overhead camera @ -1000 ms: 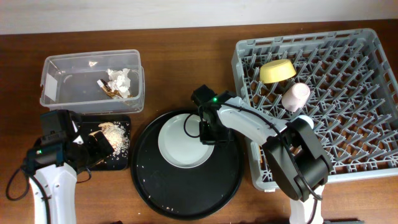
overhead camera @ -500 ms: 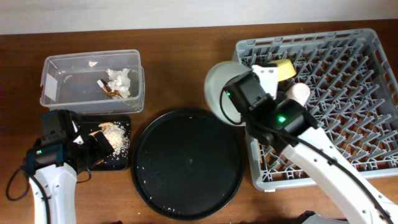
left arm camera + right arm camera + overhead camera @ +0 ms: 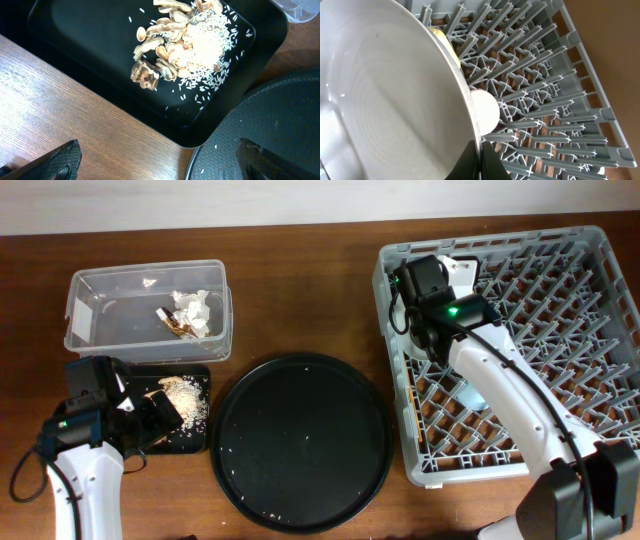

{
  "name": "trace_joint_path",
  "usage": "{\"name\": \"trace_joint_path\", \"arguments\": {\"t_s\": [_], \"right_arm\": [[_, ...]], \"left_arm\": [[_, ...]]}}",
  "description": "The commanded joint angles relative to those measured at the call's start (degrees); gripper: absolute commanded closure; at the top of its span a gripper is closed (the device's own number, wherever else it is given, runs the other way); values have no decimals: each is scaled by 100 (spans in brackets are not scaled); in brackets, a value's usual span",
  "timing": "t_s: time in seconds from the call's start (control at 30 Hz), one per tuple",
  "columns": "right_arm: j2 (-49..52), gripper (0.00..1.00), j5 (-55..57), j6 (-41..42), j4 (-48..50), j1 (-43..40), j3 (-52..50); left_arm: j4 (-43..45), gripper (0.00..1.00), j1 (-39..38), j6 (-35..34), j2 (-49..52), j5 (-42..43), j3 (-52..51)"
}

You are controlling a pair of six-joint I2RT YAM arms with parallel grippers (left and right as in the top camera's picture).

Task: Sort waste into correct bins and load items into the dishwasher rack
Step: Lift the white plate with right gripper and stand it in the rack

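Note:
My right gripper (image 3: 480, 167) is shut on the rim of the pale round plate (image 3: 385, 95) and holds it on edge over the grey dishwasher rack (image 3: 560, 330), at its far left part. In the right wrist view the yellow bowl (image 3: 439, 34) and the pale pink cup (image 3: 487, 112) show just behind the plate's rim. In the overhead view the arm and right gripper (image 3: 425, 282) hide them. My left gripper (image 3: 160, 165) is open and empty beside the shallow black tray (image 3: 75, 50), which holds the food scraps (image 3: 180, 45). The clear tub (image 3: 100, 310) holds napkins and a wrapper (image 3: 190, 315).
The large round black serving tray (image 3: 300, 440) lies between the bins and the rack, with a few crumbs on it. A pale bluish shape (image 3: 478, 394) shows in the rack beside my right arm. The chopsticks are out of view.
My right gripper lifted the plate off the round tray and carried it right, over the rack's far left part, now covering the bowl and cup. The left arm has not moved.

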Motion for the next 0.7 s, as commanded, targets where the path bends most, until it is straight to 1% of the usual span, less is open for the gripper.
{"name": "trace_joint_path", "arguments": {"t_s": [0.0,0.03,0.07,0.1,0.13,0.17,0.2,0.23,0.33,0.37,0.4,0.43,0.47,0.5,0.53,0.57,0.6,0.67], "right_arm": [[33,96,-1432,42,0,33,70],[33,93,-1784,39,31,33,70],[31,87,-2090,39,68,33,70],[20,85,-2330,39,44,33,74],[-13,81,-2487,39,13,33,87],[-66,72,-2603,39,13,33,87],[-157,59,-2715,37,13,33,87],[-249,50,-2730,37,-7,33,101],[-837,32,-2741,39,-575,-13,376],[-1115,21,-2959,37,-857,-142,448],[-1360,12,-3510,-234,-1060,-415,461],[-1427,11,-3851,-424,-1154,-570,461],[-1493,8,-4736,-1047,-1399,-990,461],[-1480,4,-5438,-1823,-1751,-1419,461],[-1480,1,-5578,-2124,-1904,-1567,461],[-1480,1,-5622,-2323,-2107,-1770,461],[-1480,1,-5615,-2319,-2225,-1875,461],[-1521,1,-5366,-2315,-2465,-1923,446]], "left_arm": [[13,2,31,-35,-55,24,0],[13,2,31,-35,-55,24,0],[13,2,31,-35,-55,24,0],[11,2,31,-35,-55,26,0],[11,2,31,-35,-55,26,0],[9,2,31,-35,-52,24,0],[11,2,31,-35,-52,24,0],[11,2,31,-35,-50,26,0],[7,2,31,-33,-50,35,0],[13,2,28,-26,-50,184,0],[55,2,0,188,-50,387,0],[116,2,-96,348,-50,599,0],[197,2,-293,540,-50,817,0],[293,1,-745,776,-50,968,0],[317,1,-968,903,-50,970,0],[334,1,-1381,1139,-50,970,0],[258,1,-1943,1364,-50,964,0],[-59,1,-2273,1360,-50,903,0]]}}
